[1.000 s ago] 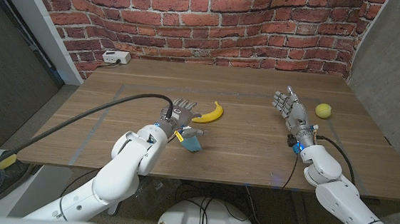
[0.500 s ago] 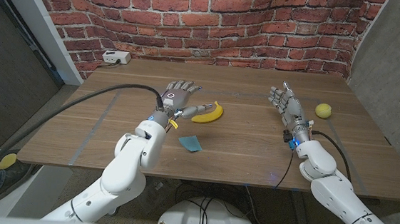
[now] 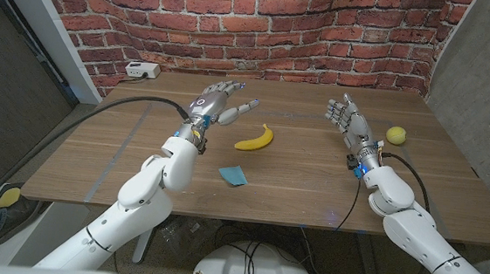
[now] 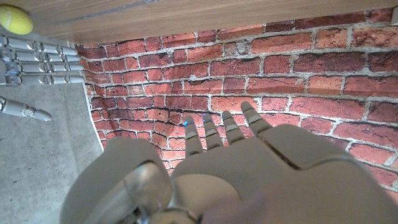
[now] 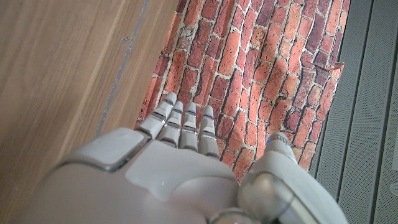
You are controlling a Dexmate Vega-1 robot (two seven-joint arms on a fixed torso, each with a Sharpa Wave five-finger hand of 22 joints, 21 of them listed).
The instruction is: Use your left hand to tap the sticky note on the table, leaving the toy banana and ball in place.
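A blue sticky note [image 3: 233, 175] lies on the wooden table [image 3: 295, 172] near its front edge. The yellow toy banana [image 3: 255, 139] sits just behind the note, and a yellow-green ball [image 3: 395, 135] rests at the right side. My left hand [image 3: 215, 102] is raised above the table, behind and left of the banana, fingers spread and holding nothing. My right hand [image 3: 344, 117] is also lifted, open, left of the ball. In the left wrist view my left hand [image 4: 224, 168] faces the brick wall, with the ball [image 4: 15, 19] and my right hand's fingers [image 4: 37, 59] at the corner.
A white power box [image 3: 142, 70] with a cable sits at the table's back left corner. The brick wall [image 3: 263, 25] stands behind the table. A black cable [image 3: 97, 125] runs along my left arm.
My left hand has lifted off the sticky note and swung back and up, past the banana. The note lies uncovered. My right hand rose slightly.
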